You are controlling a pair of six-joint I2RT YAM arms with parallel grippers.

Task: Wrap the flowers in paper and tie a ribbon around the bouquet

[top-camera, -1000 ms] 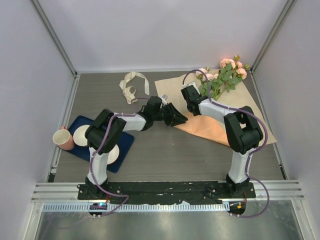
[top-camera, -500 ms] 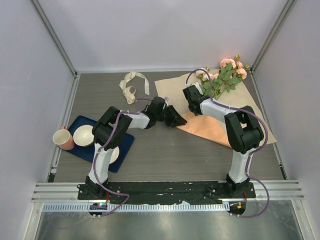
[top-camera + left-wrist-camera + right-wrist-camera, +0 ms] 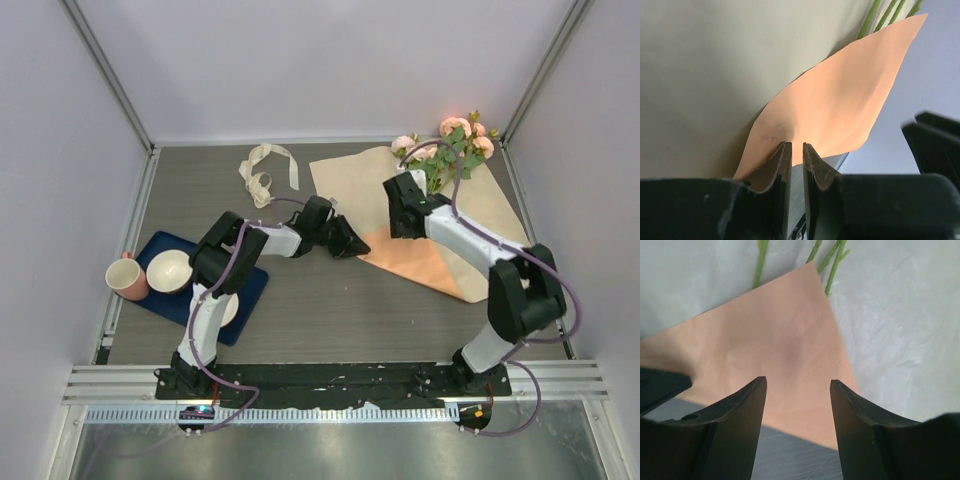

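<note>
The paper [image 3: 360, 180] lies cream side up at the back right, with an orange flap [image 3: 420, 262] folded over its near-left part. The flowers [image 3: 455, 145] rest on its far corner; their green stems [image 3: 832, 265] run under the flap's tip. My left gripper [image 3: 358, 243] sits low at the flap's left corner. In the left wrist view the orange paper [image 3: 840, 100] rises just past its tips [image 3: 797, 145], which stand a narrow gap apart with nothing between them. My right gripper [image 3: 400, 222] hovers open over the orange flap [image 3: 780, 340], holding nothing. The ribbon [image 3: 262, 172] lies curled at the back left.
A dark blue tray [image 3: 250, 285] at the near left carries a white bowl [image 3: 168, 270] and a plate [image 3: 228, 308]. A pink cup [image 3: 125, 277] stands at its left edge. Walls and metal rails close in the table on three sides.
My right gripper has opened and risen a little. The left gripper's jaws have narrowed while it stays at the flap's corner.
</note>
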